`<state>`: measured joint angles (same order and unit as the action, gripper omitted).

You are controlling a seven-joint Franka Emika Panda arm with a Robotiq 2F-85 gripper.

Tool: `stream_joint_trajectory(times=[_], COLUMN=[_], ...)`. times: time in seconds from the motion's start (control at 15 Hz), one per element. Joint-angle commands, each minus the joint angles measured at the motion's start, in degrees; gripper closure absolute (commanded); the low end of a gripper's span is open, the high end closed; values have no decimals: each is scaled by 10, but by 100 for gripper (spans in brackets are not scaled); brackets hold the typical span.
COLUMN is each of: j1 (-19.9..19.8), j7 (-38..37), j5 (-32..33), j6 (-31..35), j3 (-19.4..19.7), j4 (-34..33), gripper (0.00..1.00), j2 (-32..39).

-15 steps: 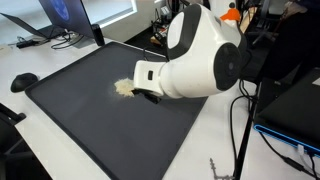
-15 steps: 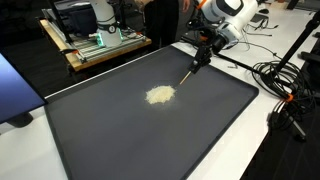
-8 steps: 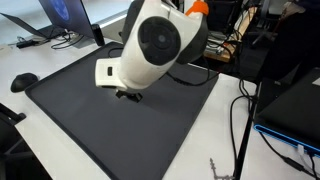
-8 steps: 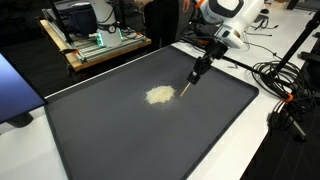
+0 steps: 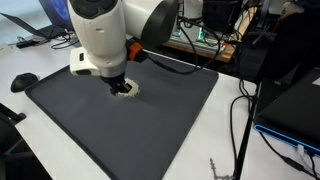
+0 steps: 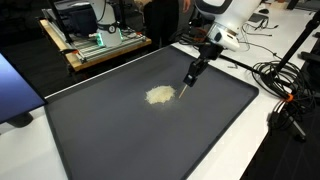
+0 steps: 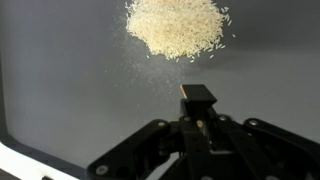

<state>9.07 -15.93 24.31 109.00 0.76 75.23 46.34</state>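
One gripper: the gripper [image 6: 195,72] hangs near the middle of the mat, tilted down toward the grain pile; in the wrist view the gripper [image 7: 200,122] comes in from the bottom edge.
Jaws: pressed together on a slim tool [image 6: 188,84], with no gap to be seen between them.
Slim tool: it sticks out past the fingertips and slants down toward the mat; in the wrist view the slim tool [image 7: 197,96] shows only as a pale edge at the dark, blunt fingertips. I cannot tell whether the tip touches the mat.
Grain pile: a small heap of pale grains [image 6: 159,95] lies near the middle of the mat, just beside the tool's tip but apart from it. In the wrist view the heap [image 7: 175,27] sits above the tip, with a few loose grains strewn between them. In an exterior view the arm hides part of the heap [image 5: 128,91].
Mat: a large black mat [image 6: 120,135] covers most of a white table [image 6: 255,145].
Surroundings: a wooden cart [image 6: 100,50] stands behind the table, and black cables [image 6: 275,75] trail off to one side.
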Motion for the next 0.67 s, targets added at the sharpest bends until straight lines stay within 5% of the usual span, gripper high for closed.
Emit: stream_joint_trajectory(times=[0.0, 0.6], j1=[-29, -107], j7=[60, 163], j5=[-59, -169], j6=[18, 88], j3=[-7, -11], j4=[69, 188], gripper=[97, 97], j2=[-58, -138])
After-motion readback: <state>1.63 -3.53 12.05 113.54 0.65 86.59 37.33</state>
